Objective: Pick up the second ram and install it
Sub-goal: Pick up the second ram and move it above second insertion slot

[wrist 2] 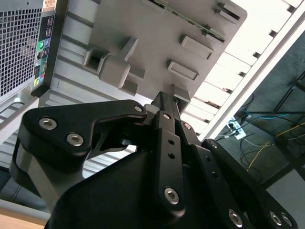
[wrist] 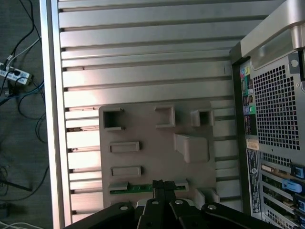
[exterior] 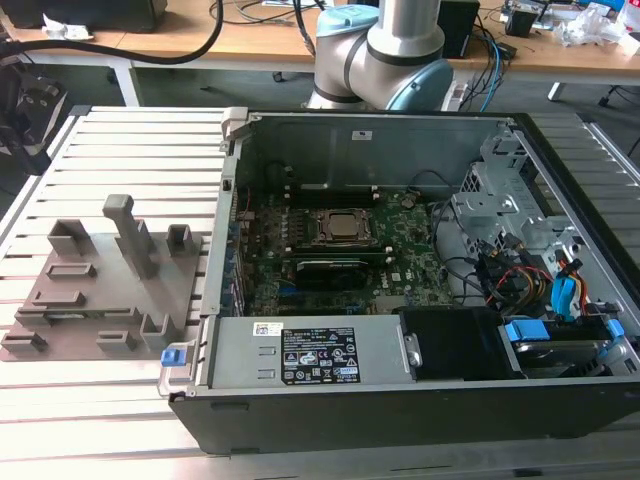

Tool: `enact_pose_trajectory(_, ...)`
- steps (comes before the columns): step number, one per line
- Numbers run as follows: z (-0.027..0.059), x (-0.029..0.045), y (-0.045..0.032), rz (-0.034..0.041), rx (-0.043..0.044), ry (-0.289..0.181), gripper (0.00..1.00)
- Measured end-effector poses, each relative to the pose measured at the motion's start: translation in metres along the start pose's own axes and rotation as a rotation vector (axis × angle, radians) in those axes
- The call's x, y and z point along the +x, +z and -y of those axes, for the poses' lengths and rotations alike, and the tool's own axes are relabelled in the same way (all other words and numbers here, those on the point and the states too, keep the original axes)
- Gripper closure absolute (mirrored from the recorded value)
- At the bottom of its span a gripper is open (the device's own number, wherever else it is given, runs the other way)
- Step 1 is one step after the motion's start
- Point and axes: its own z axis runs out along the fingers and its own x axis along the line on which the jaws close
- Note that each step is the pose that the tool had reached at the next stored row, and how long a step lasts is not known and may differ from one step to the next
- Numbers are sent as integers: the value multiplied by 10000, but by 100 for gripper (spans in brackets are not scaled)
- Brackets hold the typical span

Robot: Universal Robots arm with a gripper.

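Gripper (wrist 2: 163, 98) sits nearest the lens in both wrist views (wrist: 161, 183): black links with bolt heads, fingers pressed together, nothing pinched between them. Tips hang over the grey fixture (wrist: 143, 129), clear of it. Second ram (wrist: 131, 189): narrow green stick seated in a slot along one edge of the fixture. In the first wrist view the tips overlap its middle and green shows on either side of them. In the second wrist view the ram (wrist 2: 183, 17) reads as a thin green line along a fixture edge, well apart from the tips, which there overlap a small empty holder. Other fixture slots and box holders look empty, and one tall post (wrist: 190, 145) stands among them. Exterior view: fixture (exterior: 110, 300) lies on the slotted metal table (exterior: 140, 140) at the exterior view's left, post (exterior: 125, 225) upright. Open case (exterior: 380, 140) stands just beside the fixture, toward the exterior view's right, its ported rear panel (wrist: 276, 105) facing the fixture. Inside the case: motherboard (exterior: 400, 260) with socket (exterior: 338, 228) near the middle of the frame. Arm base (exterior: 385, 45) rises behind the case, upper centre of the exterior view.
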Motion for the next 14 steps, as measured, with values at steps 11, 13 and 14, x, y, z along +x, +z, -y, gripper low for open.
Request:
enact_pose_trajectory(11, -1, 0, 0, -53, -33, -1380, 89)
enact_pose_trajectory(13, -1, 0, 0, -82, -51, -2150, 89)
enact_pose_trajectory(14, -1, 0, 0, -93, -58, -2443, 89)
